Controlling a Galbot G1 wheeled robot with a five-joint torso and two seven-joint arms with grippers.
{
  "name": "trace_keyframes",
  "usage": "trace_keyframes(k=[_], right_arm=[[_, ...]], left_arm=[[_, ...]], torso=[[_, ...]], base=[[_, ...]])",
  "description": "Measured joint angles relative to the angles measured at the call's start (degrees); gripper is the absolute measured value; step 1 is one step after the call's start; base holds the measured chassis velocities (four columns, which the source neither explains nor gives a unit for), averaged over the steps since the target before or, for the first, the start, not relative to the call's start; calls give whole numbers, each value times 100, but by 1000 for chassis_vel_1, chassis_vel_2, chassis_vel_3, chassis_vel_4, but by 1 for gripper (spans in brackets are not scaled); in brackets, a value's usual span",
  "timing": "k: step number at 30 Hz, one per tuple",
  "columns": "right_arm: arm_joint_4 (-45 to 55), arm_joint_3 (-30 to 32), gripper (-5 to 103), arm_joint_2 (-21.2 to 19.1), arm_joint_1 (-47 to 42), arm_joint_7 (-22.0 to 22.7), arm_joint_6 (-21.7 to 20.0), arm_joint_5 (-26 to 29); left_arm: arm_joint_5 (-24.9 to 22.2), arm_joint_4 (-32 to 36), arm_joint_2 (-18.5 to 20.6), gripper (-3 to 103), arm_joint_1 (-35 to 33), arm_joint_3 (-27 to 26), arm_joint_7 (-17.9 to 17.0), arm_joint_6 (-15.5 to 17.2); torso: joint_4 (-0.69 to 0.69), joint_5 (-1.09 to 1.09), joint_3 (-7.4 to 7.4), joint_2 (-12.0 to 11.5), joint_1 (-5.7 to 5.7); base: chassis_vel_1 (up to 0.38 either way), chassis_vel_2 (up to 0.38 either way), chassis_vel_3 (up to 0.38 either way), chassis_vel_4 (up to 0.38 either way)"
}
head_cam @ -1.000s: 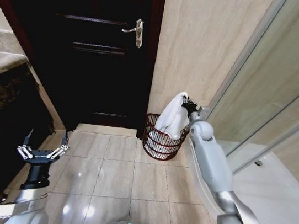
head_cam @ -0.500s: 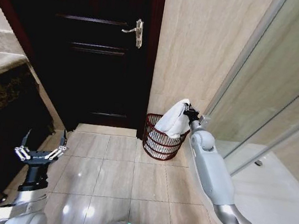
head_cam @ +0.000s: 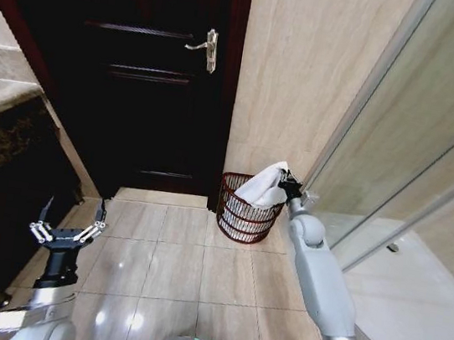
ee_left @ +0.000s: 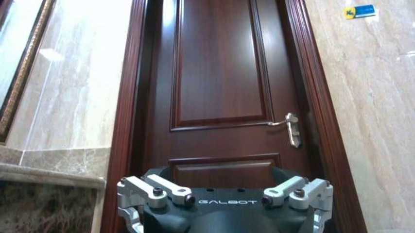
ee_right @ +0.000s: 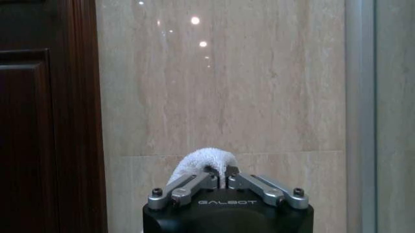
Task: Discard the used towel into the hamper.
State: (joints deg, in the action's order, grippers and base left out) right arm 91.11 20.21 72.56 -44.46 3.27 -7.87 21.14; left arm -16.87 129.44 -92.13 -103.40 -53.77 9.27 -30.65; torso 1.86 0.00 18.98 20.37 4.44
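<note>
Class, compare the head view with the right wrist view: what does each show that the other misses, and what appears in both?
Head view alone: the hamper on the floor tiles, the door handle, and the left tool open, low beside the counter. Right wrist view alone: a close look at the right tool pinched shut on the towel. Both: right tool, towel, dark door and beige wall.

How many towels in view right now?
1. The white terry towel hangs from the shut right gripper, its lower end inside the dark reddish-brown openwork hamper. Others could lie hidden under it in the hamper.
</note>
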Motion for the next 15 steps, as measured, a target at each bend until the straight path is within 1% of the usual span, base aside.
trace_keyframes(k=[8, 15], right_arm=[[210, 60, 4, 4, -378, 2, 74, -113], [346, 184, 4, 178, -698, -14, 153, -205]], left_arm=[[18, -57, 0, 100, 9, 33, 2, -18], [48, -69, 0, 100, 11, 84, 5, -34]], torso=[[0, -1, 1, 1, 1], [0, -1, 1, 1, 1]], base=[[-15, 16, 19, -17], [-35, 26, 29, -25]])
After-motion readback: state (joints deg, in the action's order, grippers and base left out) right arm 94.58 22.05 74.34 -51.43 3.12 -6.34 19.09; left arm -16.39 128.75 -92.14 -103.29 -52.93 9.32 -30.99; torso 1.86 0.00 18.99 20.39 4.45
